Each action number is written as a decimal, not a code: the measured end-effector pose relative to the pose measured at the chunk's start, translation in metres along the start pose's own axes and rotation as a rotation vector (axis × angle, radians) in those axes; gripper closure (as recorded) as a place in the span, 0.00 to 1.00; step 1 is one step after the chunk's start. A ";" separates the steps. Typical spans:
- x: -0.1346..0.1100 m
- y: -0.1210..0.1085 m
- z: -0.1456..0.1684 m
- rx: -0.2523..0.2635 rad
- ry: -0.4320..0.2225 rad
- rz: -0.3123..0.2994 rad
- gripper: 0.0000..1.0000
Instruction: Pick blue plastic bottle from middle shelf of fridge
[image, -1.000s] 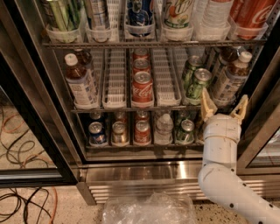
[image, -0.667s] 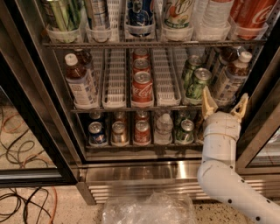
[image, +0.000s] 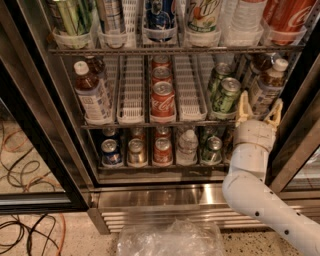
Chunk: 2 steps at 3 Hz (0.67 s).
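Observation:
Two tall clear bottles with white caps, dark drink and pale bluish labels stand on the middle shelf (image: 131, 100) of the fridge (image: 165, 212). One blue plastic bottle (image: 92, 92) is in the far left lane. The other (image: 264, 82) is in the far right lane. My gripper (image: 259, 107) is at the right end of this shelf, just in front of and below the right bottle. Its tan fingers (image: 243, 106) are spread apart and point up at the bottle's lower part. They hold nothing.
Red cola cans (image: 162, 100) fill the centre lane and green cans (image: 224, 95) stand just left of my gripper. Small cans and a small water bottle (image: 187, 145) sit on the bottom rack. The dark door frame (image: 300, 145) is close on the right. Cables (image: 25, 225) and a plastic bag (image: 170, 240) lie on the floor.
My gripper has risen a little and moved in toward the right bottle on the middle shelf. Its fingers have stayed spread. Nothing on the shelves has moved.

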<state>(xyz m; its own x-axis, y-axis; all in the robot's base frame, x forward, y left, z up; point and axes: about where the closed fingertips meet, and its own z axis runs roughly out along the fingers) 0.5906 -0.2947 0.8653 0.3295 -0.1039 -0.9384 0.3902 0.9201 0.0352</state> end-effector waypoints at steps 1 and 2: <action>0.001 -0.001 0.012 0.025 -0.010 0.004 0.30; 0.000 0.003 0.017 0.016 -0.018 0.007 0.31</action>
<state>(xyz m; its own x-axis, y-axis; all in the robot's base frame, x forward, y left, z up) 0.6062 -0.2982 0.8708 0.3481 -0.1044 -0.9316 0.4017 0.9145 0.0476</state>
